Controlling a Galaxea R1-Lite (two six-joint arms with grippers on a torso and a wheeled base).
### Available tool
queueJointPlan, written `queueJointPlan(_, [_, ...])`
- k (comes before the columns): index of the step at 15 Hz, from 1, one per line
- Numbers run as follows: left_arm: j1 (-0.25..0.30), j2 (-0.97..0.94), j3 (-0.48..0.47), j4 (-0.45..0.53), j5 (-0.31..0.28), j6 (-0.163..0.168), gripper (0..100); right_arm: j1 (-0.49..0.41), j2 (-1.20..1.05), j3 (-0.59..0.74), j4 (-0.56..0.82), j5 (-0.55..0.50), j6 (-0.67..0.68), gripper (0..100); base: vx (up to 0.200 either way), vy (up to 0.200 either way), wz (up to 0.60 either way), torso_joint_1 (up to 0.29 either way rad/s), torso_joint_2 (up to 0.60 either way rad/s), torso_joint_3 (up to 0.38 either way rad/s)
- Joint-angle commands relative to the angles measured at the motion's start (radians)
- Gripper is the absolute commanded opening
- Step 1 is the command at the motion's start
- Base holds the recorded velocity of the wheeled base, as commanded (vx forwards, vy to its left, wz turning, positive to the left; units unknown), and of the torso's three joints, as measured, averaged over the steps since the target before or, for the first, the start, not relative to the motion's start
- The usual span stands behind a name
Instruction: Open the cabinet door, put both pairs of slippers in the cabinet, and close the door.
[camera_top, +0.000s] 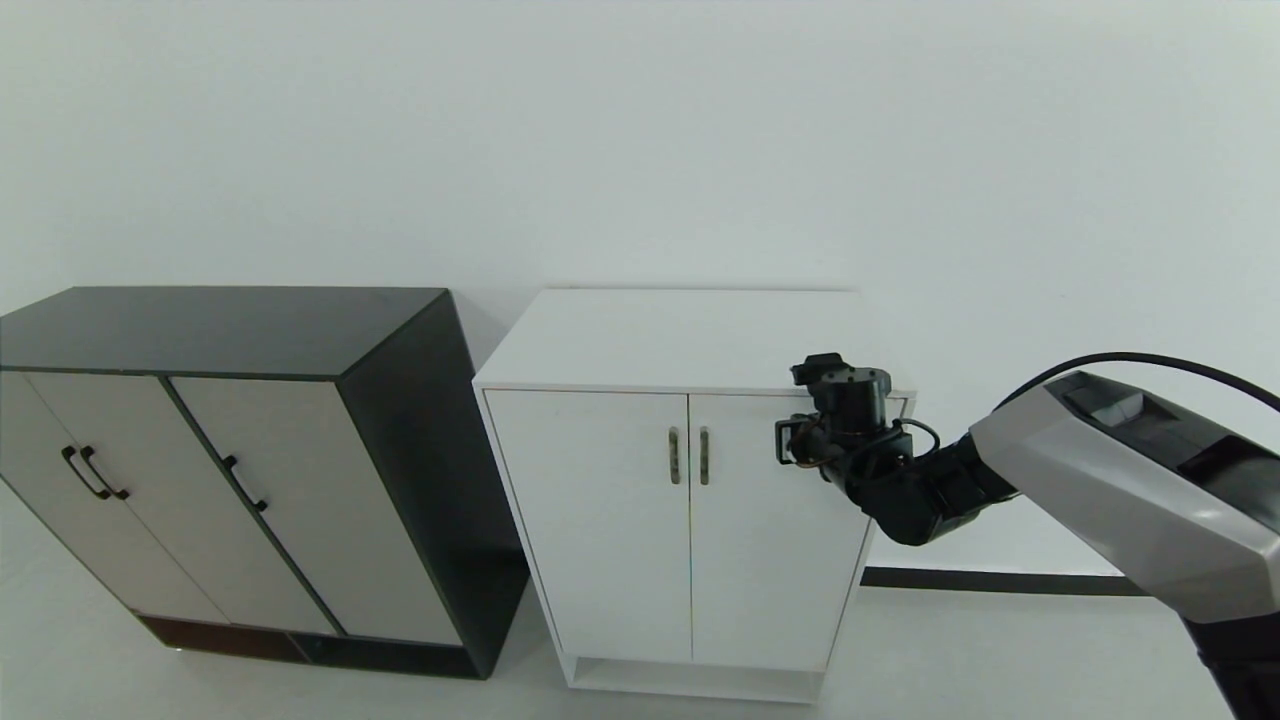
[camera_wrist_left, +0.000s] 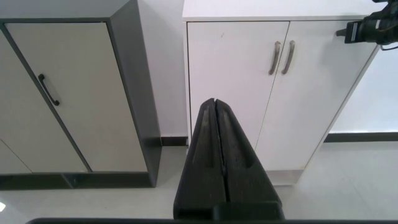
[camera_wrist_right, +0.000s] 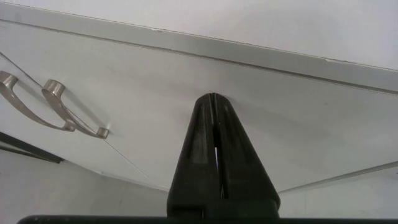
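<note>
White cabinet (camera_top: 690, 340) stands against the wall (camera_top: 640, 130), both doors shut. Right door (camera_top: 775, 540) and left door (camera_top: 590, 520) meet in the middle, w/ two slim metal handles (camera_top: 689, 455) upright side by side at the seam, in the upper half.

Right gripper (camera_top: 790, 442) is up by the top of the right door, btw the handles and the cabinet's right edge, nearer that edge. In the right wrist cam its fingers (camera_wrist_right: 202, 143) are pressed nearly together, just a thin slit btw them, nothing held. The tips point at the door panel close under the top edge. Can't tell if they touch it tbh.

Left gripper (camera_wrist_left: 214, 102) hangs well back from the furniture, aimed roughly at the lower part of the left door. Its fingers are squeezed flat against each other, nothing in it either.

Just beside the white cabinet, on the robot's left, is a dark cabinet (camera_top: 400, 450) w/ beige doors and black handles (camera_top: 95, 473), also shut. Pale floor (camera_top: 950, 660), and a black baseboard strip (camera_top: 1000, 580) along the wall on the right.
</note>
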Motion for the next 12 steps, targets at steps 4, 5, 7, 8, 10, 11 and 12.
queueJointPlan(4, [0.0,0.001,0.0,0.0,0.0,0.0,0,0.0,-0.016,0.006,-0.002,-0.003,0.001,0,0.0,0.0,0.0,0.0,0.0,0.0])
queueJointPlan(5, [0.0,0.001,0.0,0.0,0.0,0.0,0,0.005,-0.037,0.031,-0.005,-0.006,0.001,0,0.0,0.0,0.0,0.0,0.0,0.0])
queueJointPlan(7, [0.0,0.001,0.0,0.0,0.0,0.0,0,0.023,-0.09,0.105,-0.008,-0.008,0.001,0,0.0,0.0,0.0,0.0,0.0,0.0])
queueJointPlan(8, [0.0,0.001,0.0,0.0,0.0,0.0,0,0.031,-0.123,0.146,-0.019,-0.009,0.003,0,0.0,0.0,0.0,0.0,0.0,0.0])
queueJointPlan(10, [0.0,0.001,0.0,0.0,0.0,0.0,0,0.037,-0.186,0.239,-0.058,-0.012,0.001,0,0.0,0.0,0.0,0.0,0.0,0.0])
queueJointPlan(11, [0.0,0.001,0.0,0.0,0.0,0.0,0,0.038,-0.231,0.309,-0.078,-0.024,0.0,0,0.0,0.0,0.0,0.0,0.0,0.0])
queueJointPlan(12, [0.0,0.001,0.0,0.0,0.0,-0.002,0,0.038,-0.283,0.388,-0.097,-0.035,0.0,0,0.0,0.0,0.0,0.0,0.0,0.0])
